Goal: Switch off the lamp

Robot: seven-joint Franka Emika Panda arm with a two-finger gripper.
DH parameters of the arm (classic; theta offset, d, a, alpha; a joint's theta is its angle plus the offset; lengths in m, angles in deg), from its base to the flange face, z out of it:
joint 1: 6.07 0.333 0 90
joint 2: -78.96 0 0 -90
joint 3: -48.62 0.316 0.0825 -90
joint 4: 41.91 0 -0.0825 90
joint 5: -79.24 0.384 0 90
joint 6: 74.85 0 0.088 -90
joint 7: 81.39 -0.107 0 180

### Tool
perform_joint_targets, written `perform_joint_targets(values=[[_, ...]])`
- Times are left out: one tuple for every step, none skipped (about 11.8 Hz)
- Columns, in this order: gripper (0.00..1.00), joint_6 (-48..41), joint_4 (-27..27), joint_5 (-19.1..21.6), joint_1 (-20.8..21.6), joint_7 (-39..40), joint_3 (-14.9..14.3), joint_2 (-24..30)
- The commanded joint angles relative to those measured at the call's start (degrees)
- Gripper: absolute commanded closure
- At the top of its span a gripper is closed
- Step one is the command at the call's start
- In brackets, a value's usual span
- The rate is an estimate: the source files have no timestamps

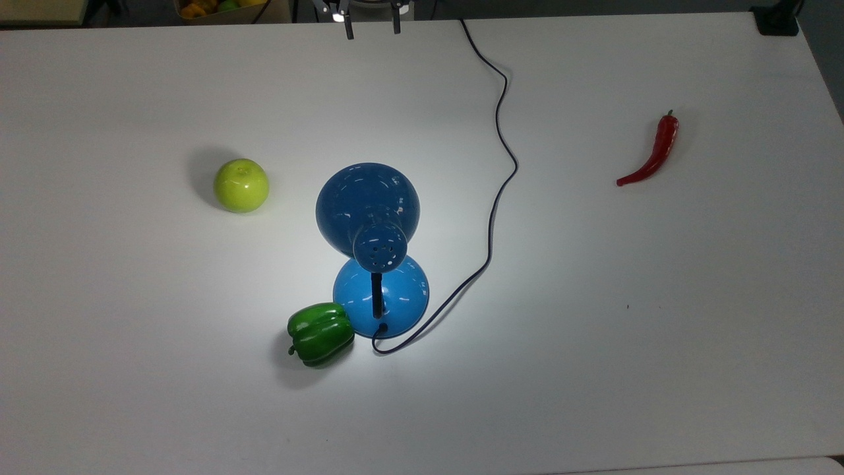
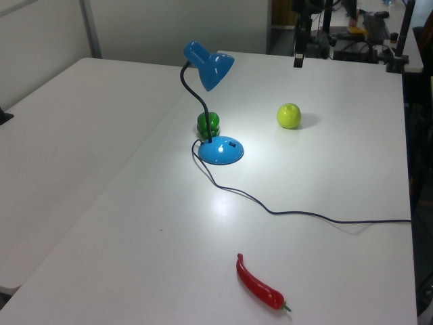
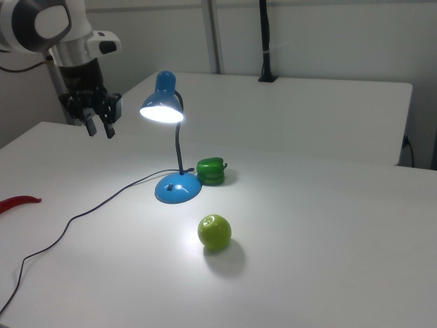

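Note:
The blue lamp [image 1: 367, 206] stands mid-table, lit, casting a bright pool around its round base [image 1: 395, 297]. Its domed shade [image 3: 162, 102] glows on a curved black neck, above the base [image 3: 177, 188]. In the left view the lamp [image 2: 211, 66] leans over its base [image 2: 221, 150]. A thin dark cord [image 1: 501, 132] runs from the base to the top view's upper edge. My gripper [image 1: 371, 28] hangs open with nothing in it at that far edge, well away from the lamp. It shows as the gripper [image 3: 100, 128] at the right view's left and the gripper [image 2: 298, 57] in the left view.
A green apple [image 1: 241, 185] lies at the top view's left of the shade. A green bell pepper [image 1: 320, 333] touches the base. A red chili [image 1: 653, 155] lies far at the top view's right. The white table [image 1: 659, 330] is broad.

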Motion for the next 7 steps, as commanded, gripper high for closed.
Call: perform_joint_targets(values=[[0.75, 1.52, 0.65, 1.09, 0.12, 2.70, -0.18, 0.17], [0.80, 1.52, 0.65, 1.09, 0.12, 2.70, -0.18, 0.17], [0.92, 1.52, 0.65, 1.09, 0.20, 2.61, -0.18, 0.17], [1.00, 1.52, 0.65, 1.09, 0.20, 2.70, -0.10, 0.08], [1.00, 1.52, 0.65, 1.09, 0.29, 2.61, -0.09, 0.08], [1.00, 1.52, 0.65, 1.18, 0.29, 2.61, -0.01, 0.08], [1.00, 1.52, 0.65, 1.27, 0.29, 2.61, 0.08, 0.08]])
